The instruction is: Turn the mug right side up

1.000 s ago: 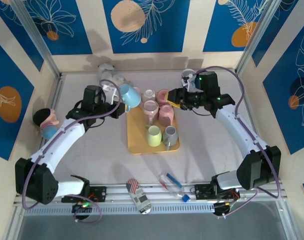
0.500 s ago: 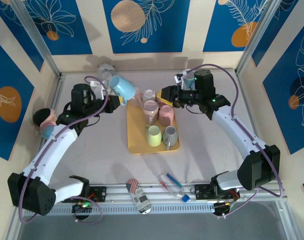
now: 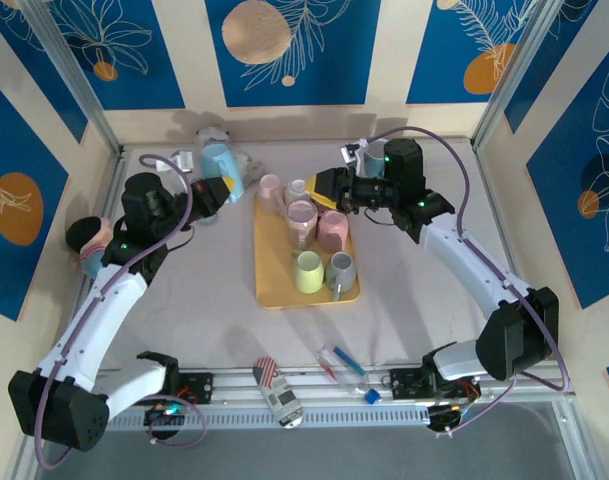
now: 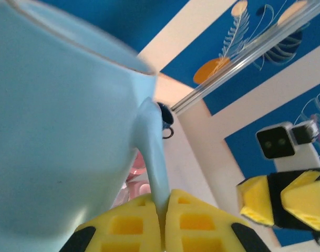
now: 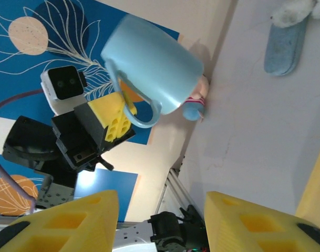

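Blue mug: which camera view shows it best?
Right wrist: the whole mug shows, its handle pinched by the left fingers. Left wrist gives a blurred, cropped close-up; top external shows it small.

Mug (image 3: 222,166) left of tray (image 3: 275,282)

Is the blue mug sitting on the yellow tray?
No, the blue mug is held up by its handle in the left gripper, left of the yellow tray.

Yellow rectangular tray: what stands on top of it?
Pink ceramic mugs, one pale green mug and one grey mug stand on the tray. The right pincer hides its far right corner.
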Controlling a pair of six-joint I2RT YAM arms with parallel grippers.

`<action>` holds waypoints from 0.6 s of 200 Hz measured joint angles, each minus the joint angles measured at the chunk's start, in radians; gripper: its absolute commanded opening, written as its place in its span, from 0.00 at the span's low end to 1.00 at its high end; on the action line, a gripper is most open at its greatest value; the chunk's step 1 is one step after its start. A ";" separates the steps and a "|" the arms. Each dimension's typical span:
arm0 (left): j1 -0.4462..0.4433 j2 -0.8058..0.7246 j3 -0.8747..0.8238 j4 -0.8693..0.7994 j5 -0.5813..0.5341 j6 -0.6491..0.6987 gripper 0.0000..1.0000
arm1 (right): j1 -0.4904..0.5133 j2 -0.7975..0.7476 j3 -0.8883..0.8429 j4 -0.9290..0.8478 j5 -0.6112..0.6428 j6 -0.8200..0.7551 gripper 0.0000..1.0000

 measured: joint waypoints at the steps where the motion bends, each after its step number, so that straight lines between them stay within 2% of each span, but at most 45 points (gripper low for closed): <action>1: 0.001 -0.001 -0.004 0.008 0.000 -0.011 0.00 | 0.002 0.001 0.000 0.002 0.000 0.002 0.47; 70: 0.052 0.061 -0.135 0.368 0.027 -0.354 0.00 | 0.072 0.073 0.000 0.143 0.012 0.129 0.50; 120: 0.053 0.086 -0.137 0.462 0.053 -0.429 0.00 | 0.093 0.140 0.000 0.205 0.013 0.174 0.50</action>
